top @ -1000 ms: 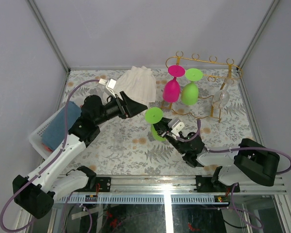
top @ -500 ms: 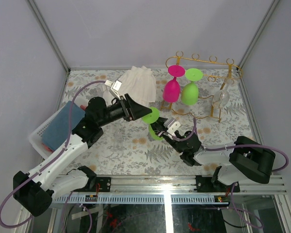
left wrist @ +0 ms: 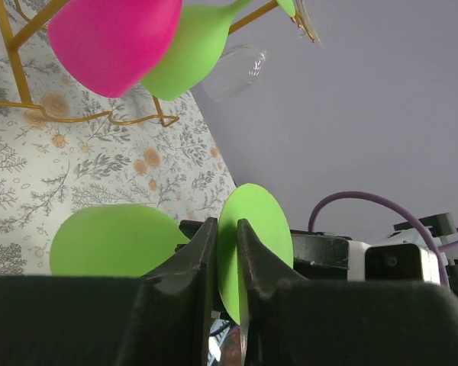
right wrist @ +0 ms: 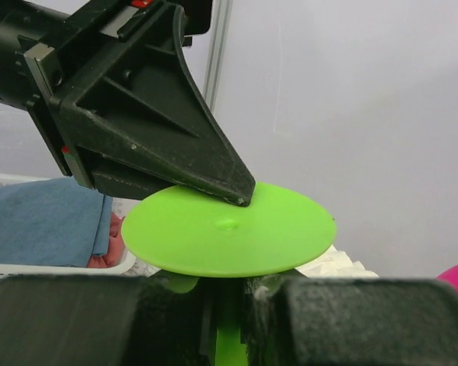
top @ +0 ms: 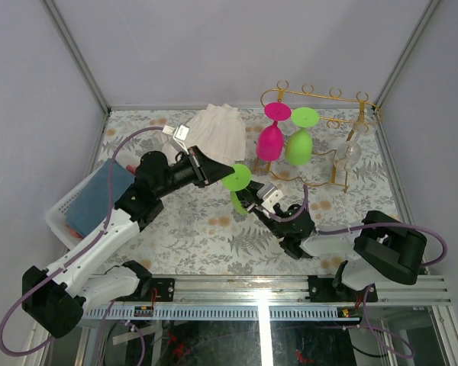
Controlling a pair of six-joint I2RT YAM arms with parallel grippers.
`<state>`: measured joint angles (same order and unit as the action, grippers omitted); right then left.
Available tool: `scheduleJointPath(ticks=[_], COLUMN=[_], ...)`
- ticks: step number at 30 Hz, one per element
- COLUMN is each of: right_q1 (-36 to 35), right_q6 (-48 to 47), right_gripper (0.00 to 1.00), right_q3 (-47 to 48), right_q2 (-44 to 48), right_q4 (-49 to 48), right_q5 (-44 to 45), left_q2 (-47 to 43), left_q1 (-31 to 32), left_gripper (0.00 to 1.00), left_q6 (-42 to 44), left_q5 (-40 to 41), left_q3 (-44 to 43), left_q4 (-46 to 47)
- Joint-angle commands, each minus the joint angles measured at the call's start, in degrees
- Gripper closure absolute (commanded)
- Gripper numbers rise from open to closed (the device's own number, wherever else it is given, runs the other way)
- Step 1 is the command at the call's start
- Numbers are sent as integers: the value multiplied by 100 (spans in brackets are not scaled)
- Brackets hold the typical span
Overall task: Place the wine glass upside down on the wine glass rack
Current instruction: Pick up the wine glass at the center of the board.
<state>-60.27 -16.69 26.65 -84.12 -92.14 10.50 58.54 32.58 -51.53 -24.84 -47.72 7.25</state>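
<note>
Pinching wine glass (top: 236, 177): left fingers (left wrist: 195, 267), right fingers (right wrist: 324, 314).

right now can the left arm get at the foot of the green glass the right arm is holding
Likely yes: the left arm's jaws pinch the held green wine glass's foot; the right arm grips only its stem.

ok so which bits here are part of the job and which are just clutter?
Job: held green wine glass, wine glass rack, left fingers, right fingers.
Clutter: white cloth, white basket, blue towel, hung pink glass.
</note>
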Motion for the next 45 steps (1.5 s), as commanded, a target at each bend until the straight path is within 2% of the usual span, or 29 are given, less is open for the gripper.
scheduleJointPath(ticks=[1, 7, 12, 39, 45], right_q1=[-22, -21, -25, -21, -20], right_q6=[-247, -262, -182, 47, 119], right_gripper=[84, 67, 60, 54, 60], right_q3=[174, -74, -314, -720, -731], right_q2=[-121, 20, 109, 267, 275], right_q4=[-558, -555, -552, -568, -553], right_q5=[81, 149, 321, 593, 608], left_q2=[-50, -65, -106, -266, -280], left_q1=[172, 173, 172, 170, 170], left_gripper=[98, 100, 100, 100, 100], left_q6=[-210, -261, -252, -454, -497], left_q5=[-516, -472, -418, -153, -146], left_q3=[-35, -131, -234, -352, -339], left_q4=[613, 557, 448, 365, 383])
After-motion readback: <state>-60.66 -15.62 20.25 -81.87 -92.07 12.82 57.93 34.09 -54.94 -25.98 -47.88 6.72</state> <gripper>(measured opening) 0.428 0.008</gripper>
